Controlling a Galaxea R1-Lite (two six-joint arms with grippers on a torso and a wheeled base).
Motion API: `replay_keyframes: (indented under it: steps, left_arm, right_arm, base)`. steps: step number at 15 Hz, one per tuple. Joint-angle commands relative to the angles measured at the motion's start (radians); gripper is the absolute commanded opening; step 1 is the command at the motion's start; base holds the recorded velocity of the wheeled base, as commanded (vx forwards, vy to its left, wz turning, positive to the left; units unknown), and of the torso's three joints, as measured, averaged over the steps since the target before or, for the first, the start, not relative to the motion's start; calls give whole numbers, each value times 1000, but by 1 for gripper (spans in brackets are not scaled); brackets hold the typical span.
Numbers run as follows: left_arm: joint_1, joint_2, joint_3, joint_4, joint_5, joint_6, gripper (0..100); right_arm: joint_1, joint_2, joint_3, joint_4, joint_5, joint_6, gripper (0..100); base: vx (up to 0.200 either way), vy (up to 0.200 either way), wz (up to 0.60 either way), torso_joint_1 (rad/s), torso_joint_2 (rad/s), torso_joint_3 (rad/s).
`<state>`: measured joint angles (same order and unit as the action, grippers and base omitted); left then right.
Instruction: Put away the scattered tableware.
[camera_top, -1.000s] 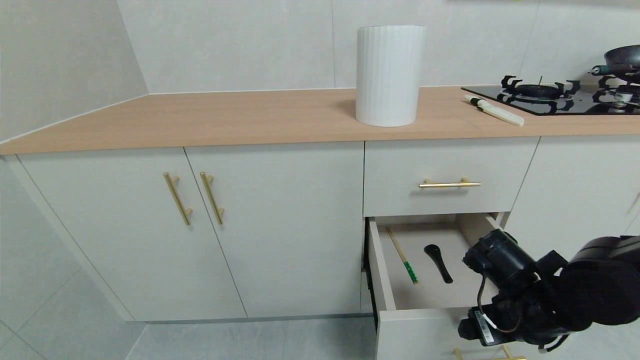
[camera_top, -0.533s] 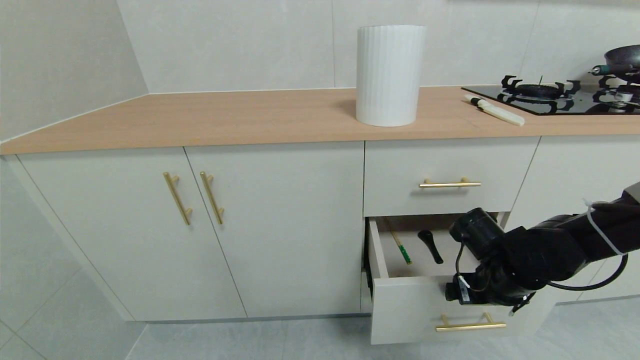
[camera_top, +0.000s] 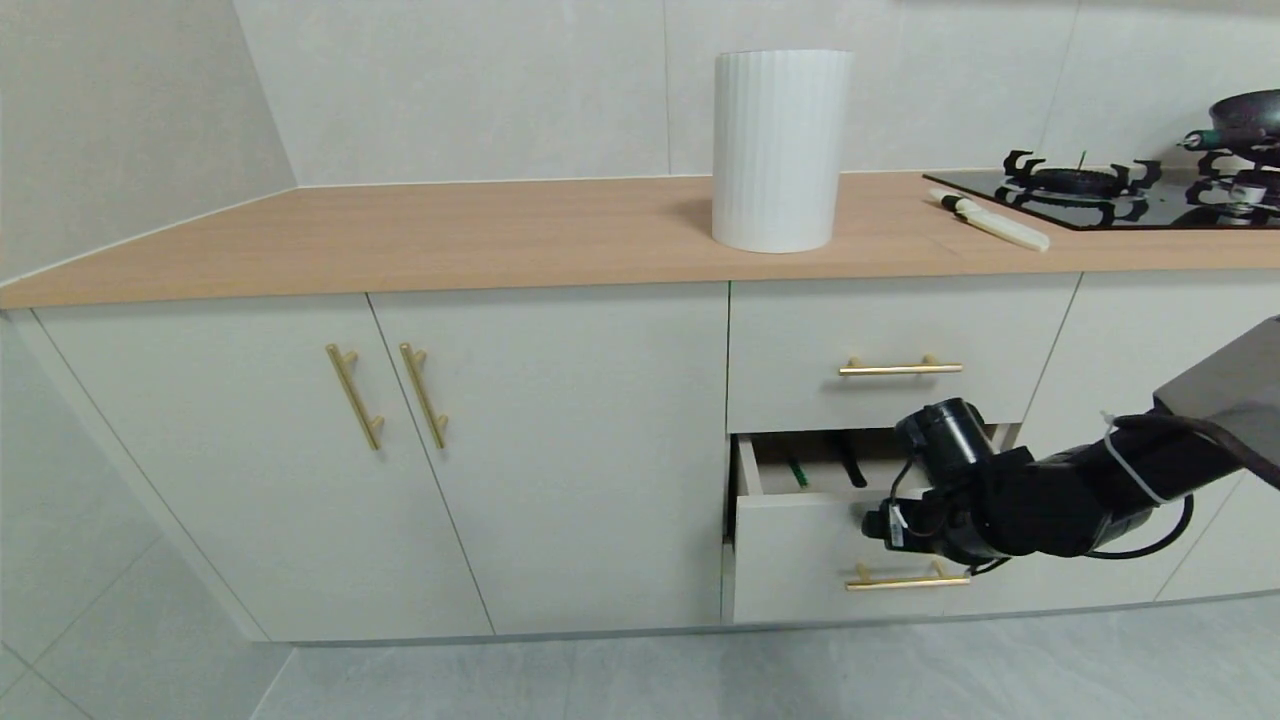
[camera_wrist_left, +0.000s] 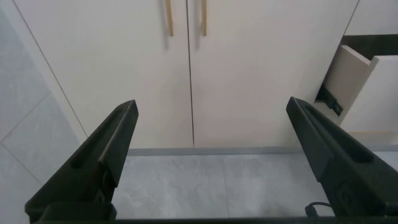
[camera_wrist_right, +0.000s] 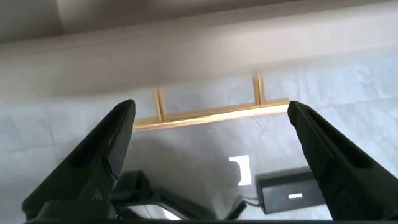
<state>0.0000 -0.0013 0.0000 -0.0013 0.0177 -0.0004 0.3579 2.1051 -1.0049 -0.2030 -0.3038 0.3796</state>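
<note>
The lower drawer stands only slightly open. Inside its gap I see the green tip of the chopsticks and part of a black spoon. My right gripper is against the drawer front, just above the gold handle. In the right wrist view the right gripper is open, with the handle across the space between its fingers. My left gripper is open and holds nothing, low before the cabinet doors, with the drawer's side off to one edge.
On the counter stand a tall white ribbed cylinder and a pale knife beside the gas stove with a dark pan. The upper drawer is closed. Grey floor tiles lie below.
My right arm has moved toward the cabinet with the drawer front, and the drawer has slid from wide open to almost closed, hiding most of the chopsticks and spoon.
</note>
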Motion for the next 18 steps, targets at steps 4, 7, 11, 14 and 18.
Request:
replay_keyframes:
  steps: [4,7,11,14,18]
  left_arm:
    - [0,1,0,0,1,-1,100]
    - [0,1,0,0,1,0,100]
    - [0,1,0,0,1,-1,100]
    - [0,1,0,0,1,0,100]
    - [0,1,0,0,1,-1,100]
  right_arm:
    - [-36,102,-1,-204,0,-56,100]
    - [-54,145,0,-394,0,-130,100]
    - [-68,193,-63,-418,-15,-143,100]
    - [-76,220,-116,-421,-28,-139,100]
    - [-83,254,-189,-423,-35,-136,100]
  base:
    - [0,0,0,0,0,0]
    - [0,0,0,0,0,0]
    - [0,0,0,0,0,0]
    - [0,0,0,0,0,0]
    - [0,0,0,0,0,0]
